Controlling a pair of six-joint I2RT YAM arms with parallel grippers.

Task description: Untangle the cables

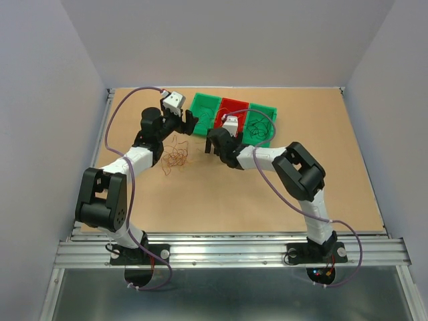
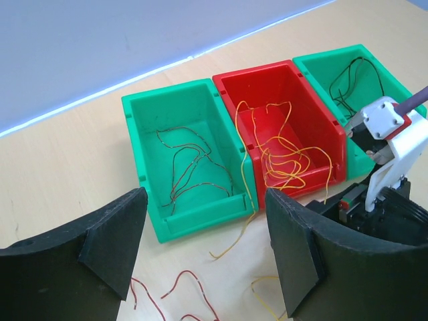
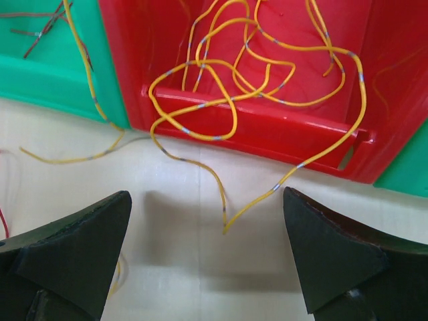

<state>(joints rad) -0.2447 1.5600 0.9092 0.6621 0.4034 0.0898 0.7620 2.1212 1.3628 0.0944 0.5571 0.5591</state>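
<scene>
A loose clump of thin orange-yellow and red cables (image 1: 176, 156) lies on the table in front of three bins. My left gripper (image 1: 190, 124) hovers open and empty before the left green bin (image 2: 200, 215). That bin holds red and dark strands (image 2: 184, 164). The red bin (image 2: 254, 72) holds yellow cables (image 2: 289, 155). The right green bin (image 2: 329, 57) holds black cables (image 2: 351, 80). My right gripper (image 3: 207, 247) is open and empty just above the table, before the red bin's front wall (image 3: 267, 134). Yellow cables (image 3: 224, 200) spill over that wall onto the table.
One yellow strand (image 2: 235, 239) trails from between the left green bin and the red bin onto the table. Red strands (image 2: 180, 289) lie under my left gripper (image 2: 207, 257). My right wrist (image 2: 388, 137) sits close to the right of my left fingers. Grey walls surround the table.
</scene>
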